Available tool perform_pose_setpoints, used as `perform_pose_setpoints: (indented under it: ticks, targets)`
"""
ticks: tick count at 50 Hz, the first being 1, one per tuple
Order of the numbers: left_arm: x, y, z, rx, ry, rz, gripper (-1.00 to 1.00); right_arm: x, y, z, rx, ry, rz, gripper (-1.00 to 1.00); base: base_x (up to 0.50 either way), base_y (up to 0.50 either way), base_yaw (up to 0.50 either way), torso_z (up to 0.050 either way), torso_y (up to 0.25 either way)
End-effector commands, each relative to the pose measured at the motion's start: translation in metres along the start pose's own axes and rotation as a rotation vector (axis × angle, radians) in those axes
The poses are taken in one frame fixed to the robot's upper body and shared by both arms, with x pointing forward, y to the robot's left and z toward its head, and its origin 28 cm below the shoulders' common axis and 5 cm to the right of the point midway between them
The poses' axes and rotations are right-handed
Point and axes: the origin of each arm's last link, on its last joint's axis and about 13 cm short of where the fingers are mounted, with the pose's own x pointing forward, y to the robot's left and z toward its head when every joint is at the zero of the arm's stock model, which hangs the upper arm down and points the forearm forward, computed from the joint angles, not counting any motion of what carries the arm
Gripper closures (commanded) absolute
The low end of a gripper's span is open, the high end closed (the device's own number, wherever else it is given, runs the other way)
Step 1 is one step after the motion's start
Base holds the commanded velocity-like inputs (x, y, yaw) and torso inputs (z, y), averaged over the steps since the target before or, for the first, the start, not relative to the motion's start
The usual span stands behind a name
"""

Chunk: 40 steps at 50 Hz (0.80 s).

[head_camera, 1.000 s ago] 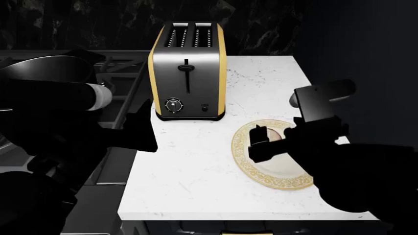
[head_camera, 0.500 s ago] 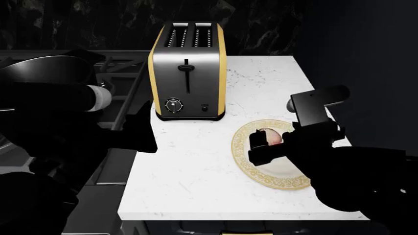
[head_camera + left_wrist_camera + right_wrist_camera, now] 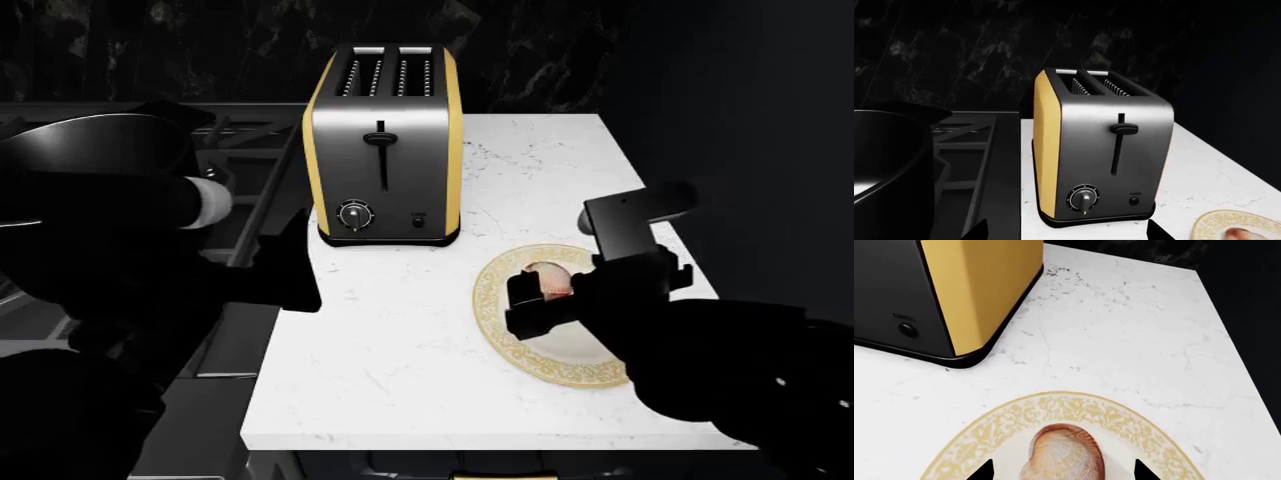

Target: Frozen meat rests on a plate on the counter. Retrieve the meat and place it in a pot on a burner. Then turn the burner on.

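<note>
The frozen meat [image 3: 1064,452], a pale pink lump with a reddish-brown edge, lies on the gold-rimmed cream plate [image 3: 1074,407] on the white counter [image 3: 400,350]. My right gripper [image 3: 1063,473] is open and low over the plate, one fingertip on each side of the meat; in the head view the right gripper [image 3: 534,302] partly covers the meat [image 3: 550,277] and the plate [image 3: 497,335]. The black pot [image 3: 94,140] stands on the stove at the far left, on the burner grate [image 3: 961,155]. My left gripper [image 3: 1066,236] is open and empty, over the counter edge in front of the toaster.
A steel and yellow toaster [image 3: 387,150] stands on the counter behind the plate, between the plate and the stove [image 3: 260,180]. A dark marbled wall runs along the back. The counter ends just right of the plate and at its front edge [image 3: 507,440].
My right arm has shifted a little left and down over the plate, and more of the meat now shows beside the gripper. The left arm has barely moved.
</note>
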Motion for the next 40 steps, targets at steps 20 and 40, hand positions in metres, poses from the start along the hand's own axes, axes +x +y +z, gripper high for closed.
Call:
perform_pose_setpoints:
  ticks: [20,40]
  targets:
    - [0.005,0.001,-0.005,-0.002,0.017,0.008,-1.00,0.018,-0.002,-0.009,-0.005,0.034,0.008,-1.00,0.00,0.00,0.00,0.000,0.000]
    - [0.004,0.003,-0.006,-0.006,0.018,0.014,-1.00,0.021,-0.001,-0.012,-0.014,0.048,0.012,-1.00,0.00,0.00,0.00,0.000,0.000]
